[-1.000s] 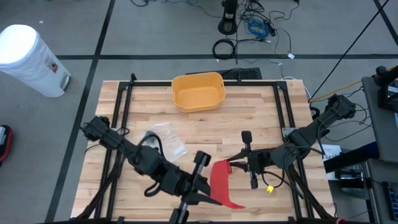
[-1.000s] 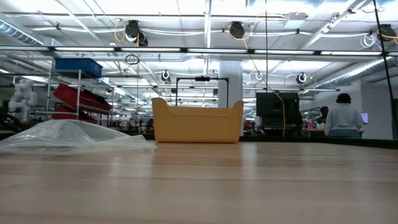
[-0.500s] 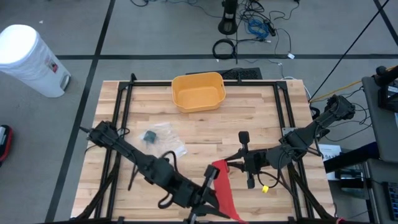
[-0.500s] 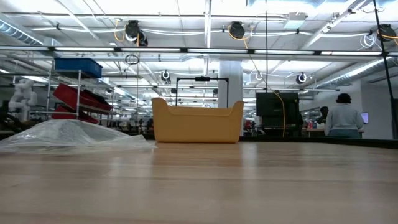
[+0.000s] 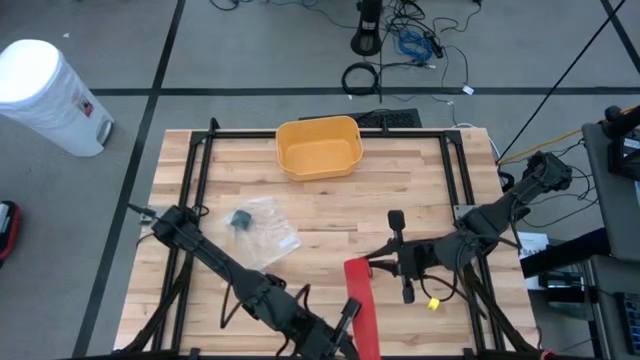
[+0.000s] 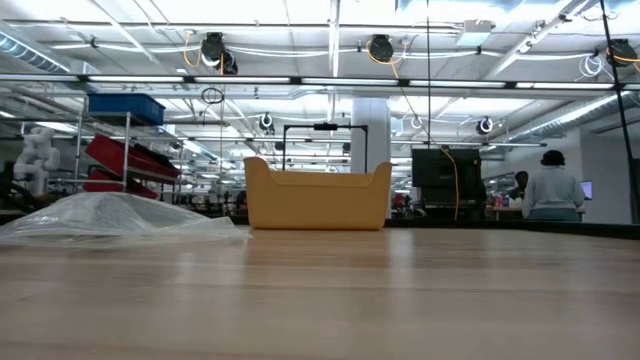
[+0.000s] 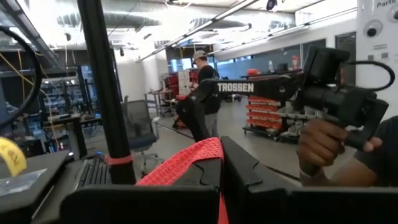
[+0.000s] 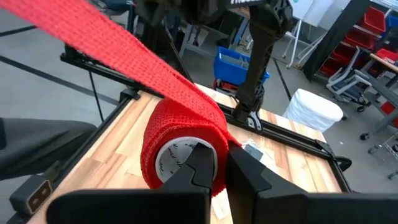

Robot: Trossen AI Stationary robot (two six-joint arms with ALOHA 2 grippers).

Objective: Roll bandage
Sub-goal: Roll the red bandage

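A red bandage roll (image 5: 356, 268) with a white core (image 8: 176, 159) hangs above the near middle of the table, with my right gripper (image 5: 374, 268) shut on it. Its unrolled strip (image 5: 364, 318) runs straight from the roll toward the near edge. There my left gripper (image 5: 352, 338) is shut on the strip's end. In the right wrist view the strip (image 8: 118, 46) leaves the top of the roll and runs away to my left arm. The low view shows neither arm nor the bandage. My left gripper pinches the strip's free end (image 7: 205, 155) between its two fingers (image 7: 261, 186), coming roughly level. The strip runs up and over between them, clear of the table and drawn straight to the roll. My right gripper holds the roll by its wall at one open end (image 8: 219, 163), one finger (image 8: 200, 163) over the white core's opening and one outside. It comes from the table's right, nearly level. The roll is lifted clear, its axis along the fingers.
A yellow bin (image 5: 318, 146) stands at the far middle. A clear plastic bag (image 5: 265, 228) with a small dark item lies left of centre. Black frame rails (image 5: 200, 180) border the table. A person's hand (image 7: 320, 144) holds a device beyond the table.
My left gripper has gone down and toward the table's near edge with the strip's end. The strip, slack and curved a second ago, has lengthened and is drawn straight from the roll, which has stayed where it was.
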